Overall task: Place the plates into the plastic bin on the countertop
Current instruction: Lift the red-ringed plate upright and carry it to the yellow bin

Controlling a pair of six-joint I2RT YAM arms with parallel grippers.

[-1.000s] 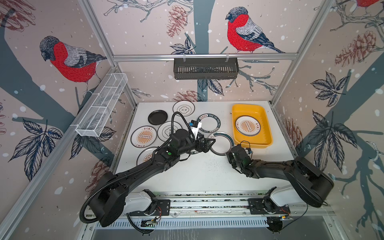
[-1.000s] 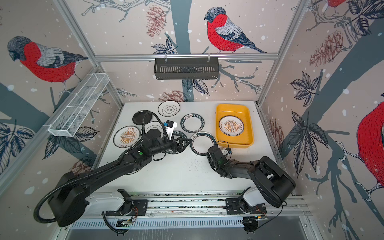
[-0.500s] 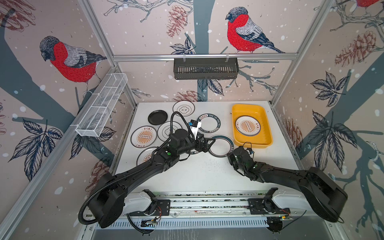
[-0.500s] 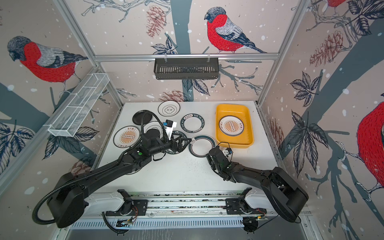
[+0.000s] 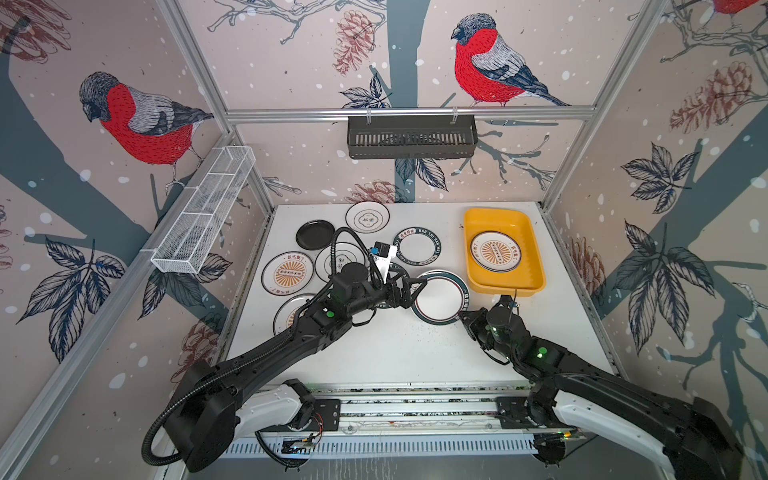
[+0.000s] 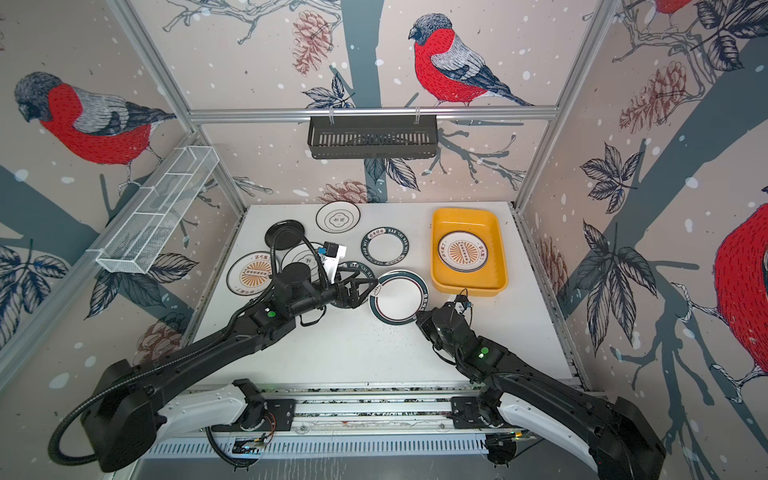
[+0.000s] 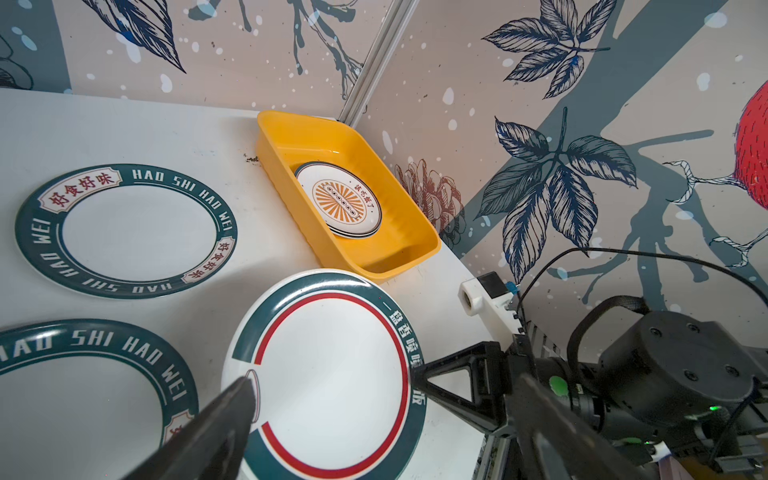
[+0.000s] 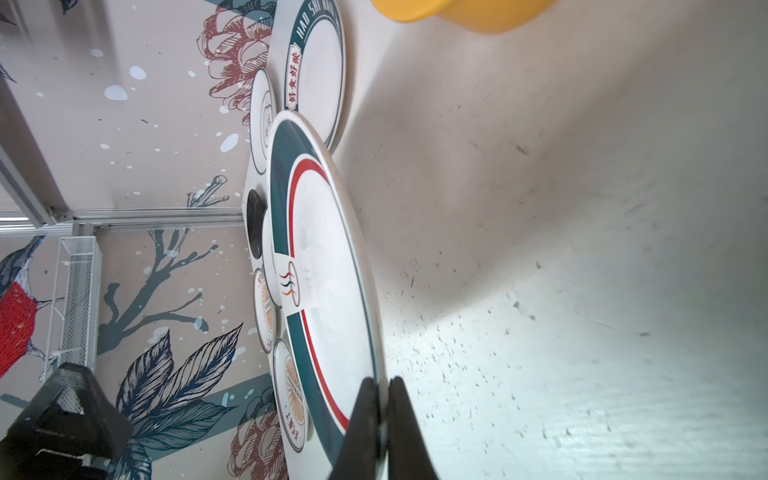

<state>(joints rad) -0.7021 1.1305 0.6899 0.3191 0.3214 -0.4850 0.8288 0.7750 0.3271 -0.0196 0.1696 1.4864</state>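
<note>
White surface, small dark specks on it. Yellow bin stands at far right corner. Plates lie directly on surface, at left and middle:
- black plate and quatrefoil plate along far side
- green-lettered plate left of bin, not touching it
- second green-lettered plate near it
- sunburst plate at left
- nearer sunburst plate, half hidden

Red-ring plate near bin's near left corner; it does not lie flat, the right gripper holds it up by the rim.
</note>
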